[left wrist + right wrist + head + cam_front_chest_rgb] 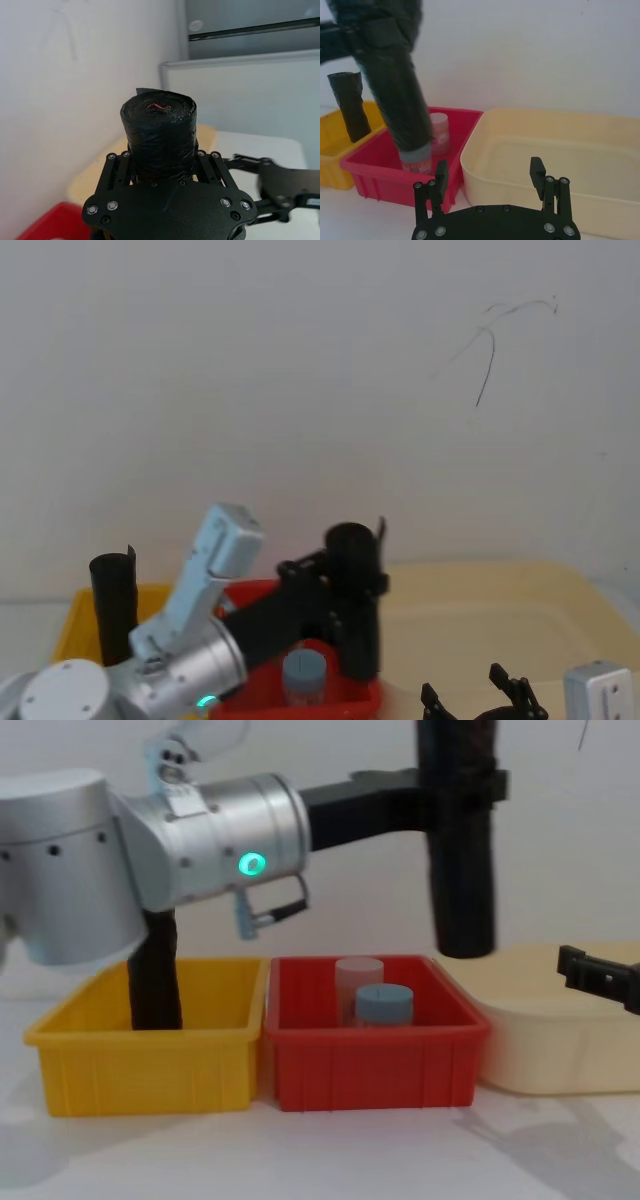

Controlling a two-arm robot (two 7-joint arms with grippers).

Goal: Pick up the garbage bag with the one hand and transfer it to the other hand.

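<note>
left end effector (445,792) clamped round upper part of garbage bag (462,885); roll upright, in the air above red bin (372,1065). right end effector (489,171) wide open, empty, lower & to the right by cream tub (540,1060). prob needs to rise to roll's free lower end.

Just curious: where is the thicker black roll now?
Chest view: the black plastic roll hangs upright in the left gripper, above the right side of the red plastic bin.
</note>
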